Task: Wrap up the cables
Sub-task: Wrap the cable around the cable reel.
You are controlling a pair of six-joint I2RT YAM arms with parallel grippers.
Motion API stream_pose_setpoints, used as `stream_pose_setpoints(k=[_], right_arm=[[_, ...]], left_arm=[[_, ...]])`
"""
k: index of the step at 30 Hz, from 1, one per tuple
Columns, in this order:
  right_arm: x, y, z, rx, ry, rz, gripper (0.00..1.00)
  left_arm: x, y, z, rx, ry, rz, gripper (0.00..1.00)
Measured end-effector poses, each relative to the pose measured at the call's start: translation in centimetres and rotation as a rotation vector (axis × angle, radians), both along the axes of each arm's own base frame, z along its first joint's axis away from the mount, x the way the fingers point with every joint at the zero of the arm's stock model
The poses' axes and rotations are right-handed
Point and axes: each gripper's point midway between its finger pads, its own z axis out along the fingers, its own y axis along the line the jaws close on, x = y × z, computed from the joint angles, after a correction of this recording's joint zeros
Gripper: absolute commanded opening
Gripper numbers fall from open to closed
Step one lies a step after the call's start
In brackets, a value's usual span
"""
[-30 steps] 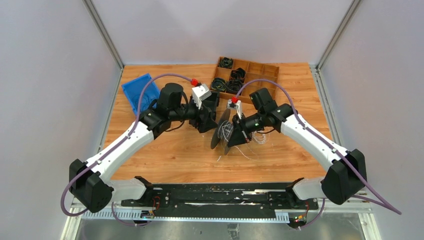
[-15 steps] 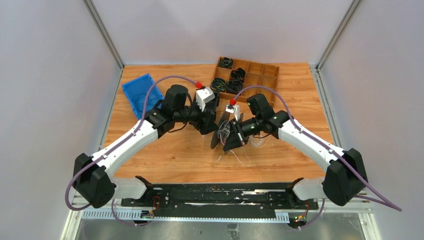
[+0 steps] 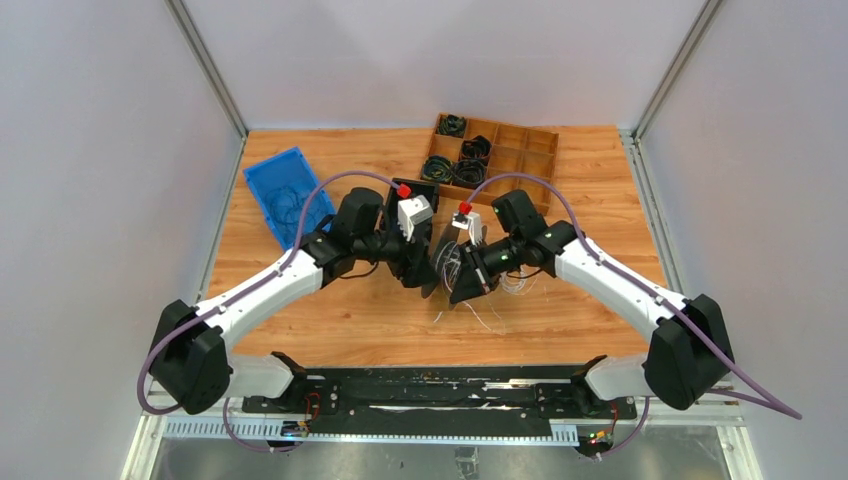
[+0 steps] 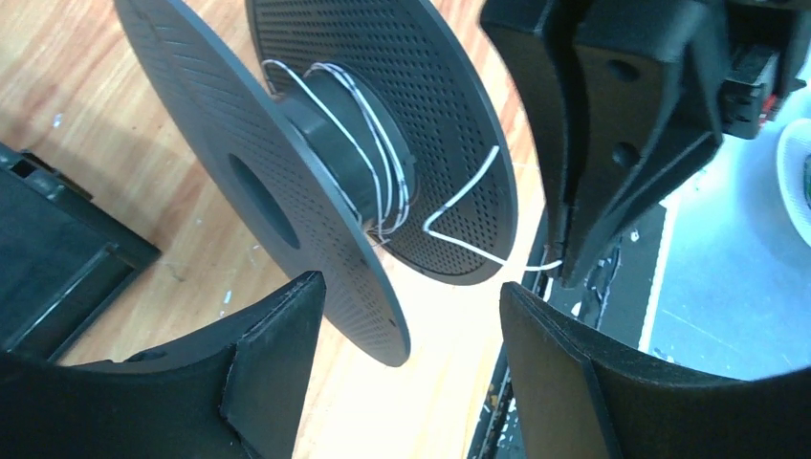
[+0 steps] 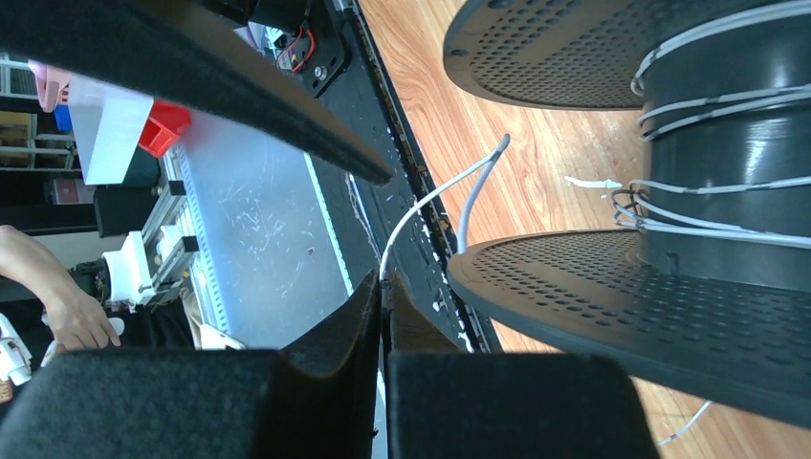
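A black spool [image 4: 316,220] with two perforated flanges stands on edge on the wooden table, a few turns of thin white cable [image 4: 378,167] round its hub. My left gripper [image 4: 411,359] is open, and the lower rim of the near flange sits between its fingers without touching them. My right gripper [image 5: 385,287] is shut on the cable's free end [image 5: 421,206], which runs up to the spool [image 5: 669,287]. In the top view both grippers, left [image 3: 428,268] and right [image 3: 462,285], crowd the spool [image 3: 441,262], and loose cable [image 3: 492,312] trails on the table.
A wooden compartment box [image 3: 520,140] holding black coiled bundles stands at the back. A blue bin [image 3: 285,195] sits at the back left. A black rail [image 3: 440,390] runs along the near table edge.
My left arm has moved nearer and lower, up to the spool, with its jaws narrowing a little. The right gripper has dipped slightly, still pinching the cable.
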Motion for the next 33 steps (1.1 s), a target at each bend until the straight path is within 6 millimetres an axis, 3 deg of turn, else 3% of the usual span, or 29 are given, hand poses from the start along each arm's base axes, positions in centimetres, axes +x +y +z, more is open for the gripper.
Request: stream_pose_setpoints(k=[7, 15, 21, 28, 33], right_arm=[[-0.3, -0.6, -1.4, -0.054, 0.032, 0.007, 0.01], [0.6, -1.7, -1.6, -0.105, 0.002, -0.016, 0.01], [0.7, -1.7, -1.8, -0.116, 0.006, -0.014, 0.01], [1.0, -1.5, -1.8, -0.117, 0.006, -0.024, 0.01], [1.5, -1.2, -1.6, -0.105, -0.003, -0.041, 0.0]], left_arm=[[-1.5, -0.8, 0.2, -0.031, 0.01, -0.074, 0.69], [-2.5, -1.0, -0.3, -0.032, 0.02, -0.115, 0.7], [-1.3, -0.8, -0.5, 0.0, 0.021, -0.035, 0.7], [1.4, -1.6, 2.1, 0.007, 0.02, 0.102, 0.71], [1.2, -2.9, 1.5, 0.043, 0.028, 0.115, 0.72]])
